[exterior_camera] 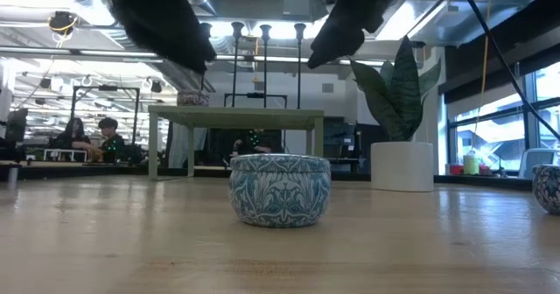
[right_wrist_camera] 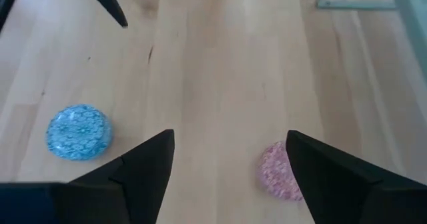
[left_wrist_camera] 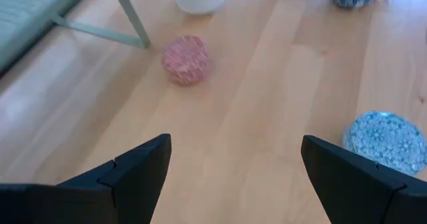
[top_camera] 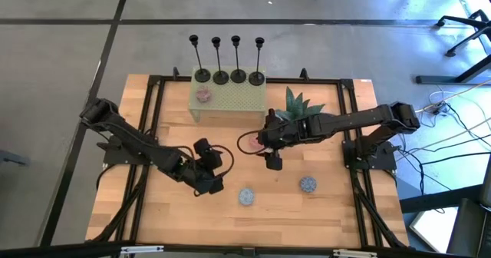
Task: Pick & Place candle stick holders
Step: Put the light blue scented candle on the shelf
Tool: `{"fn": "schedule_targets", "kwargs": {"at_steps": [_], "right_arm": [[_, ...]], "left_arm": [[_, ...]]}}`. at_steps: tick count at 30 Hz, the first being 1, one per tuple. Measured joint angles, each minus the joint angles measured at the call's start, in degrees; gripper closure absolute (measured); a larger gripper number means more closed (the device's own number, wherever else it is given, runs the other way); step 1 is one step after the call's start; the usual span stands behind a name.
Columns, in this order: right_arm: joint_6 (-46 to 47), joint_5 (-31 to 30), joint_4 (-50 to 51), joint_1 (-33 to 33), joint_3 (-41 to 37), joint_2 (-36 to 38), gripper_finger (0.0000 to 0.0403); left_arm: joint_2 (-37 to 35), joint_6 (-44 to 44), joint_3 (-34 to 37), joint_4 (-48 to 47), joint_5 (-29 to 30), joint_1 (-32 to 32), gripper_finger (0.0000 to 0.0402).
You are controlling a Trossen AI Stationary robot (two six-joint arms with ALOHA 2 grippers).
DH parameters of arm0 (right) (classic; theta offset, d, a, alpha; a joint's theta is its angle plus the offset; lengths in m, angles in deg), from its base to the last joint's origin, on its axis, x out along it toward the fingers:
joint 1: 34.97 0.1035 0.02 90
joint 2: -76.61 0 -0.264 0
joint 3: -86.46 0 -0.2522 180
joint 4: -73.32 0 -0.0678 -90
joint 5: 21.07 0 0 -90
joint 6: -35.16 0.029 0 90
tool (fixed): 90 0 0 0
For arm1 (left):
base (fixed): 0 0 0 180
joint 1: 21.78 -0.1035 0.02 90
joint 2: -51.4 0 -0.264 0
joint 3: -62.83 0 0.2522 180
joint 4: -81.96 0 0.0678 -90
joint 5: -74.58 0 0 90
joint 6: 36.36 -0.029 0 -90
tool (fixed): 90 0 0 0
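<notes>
Four black candlestick holders (top_camera: 201, 75) (top_camera: 220, 77) (top_camera: 238, 76) (top_camera: 256, 78) stand upright on their round bases along the far edge of a low green stand (top_camera: 228, 100). Their stems also show in the low view (exterior_camera: 265, 58). My left gripper (top_camera: 217, 158) is open and empty above the table's middle, near of the stand. In its wrist view (left_wrist_camera: 233, 167) only bare wood lies between the fingers. My right gripper (top_camera: 272, 163) is open and empty right of it, beside a pink tin (top_camera: 249, 143). Its wrist view (right_wrist_camera: 230, 161) shows that tin (right_wrist_camera: 279, 172) by one finger, with no touch visible.
A second pink tin (top_camera: 203, 96) sits on the stand. Two blue patterned tins (top_camera: 246, 196) (top_camera: 308, 184) stand near the front; one stands in the middle of the low view (exterior_camera: 280, 189). A potted green plant (top_camera: 295, 104) in a white pot (exterior_camera: 402, 165) stands right of the stand. People sit in the room beyond.
</notes>
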Motion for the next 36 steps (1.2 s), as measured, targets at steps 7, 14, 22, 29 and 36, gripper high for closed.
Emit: {"fn": "schedule_targets", "kwargs": {"at_steps": [7, 14, 22, 29, 36], "right_arm": [[4.9, 0.0, 5.8, 1.3, 0.0, 0.0, 0.011], [8.3, -0.1, 13.9, 2.3, 0.0, 0.0, 0.011], [9.5, -0.1, 14.4, 2.6, 0.0, 0.0, 0.0109], [9.4, -0.1, 14.2, 2.6, 0.0, 0.0, 0.0109], [9.2, -0.1, 14.2, 2.6, 0.0, 0.0, 0.0109]], "left_arm": [[6.4, -4.9, 0.1, 5.5, -7.8, -2.4, 0.0068], [13.0, -18.1, 0.1, 21.6, -22.1, -4.5, 0.0068], [17.7, -27.5, 0.0, 34.3, -36.1, -6.5, 0.0068], [21.2, -29.7, 0.0, 39.8, -42.2, -7.4, 0.0068], [22.5, -35.6, 0.0, 41.0, -45.2, -7.8, 0.0068]]}}
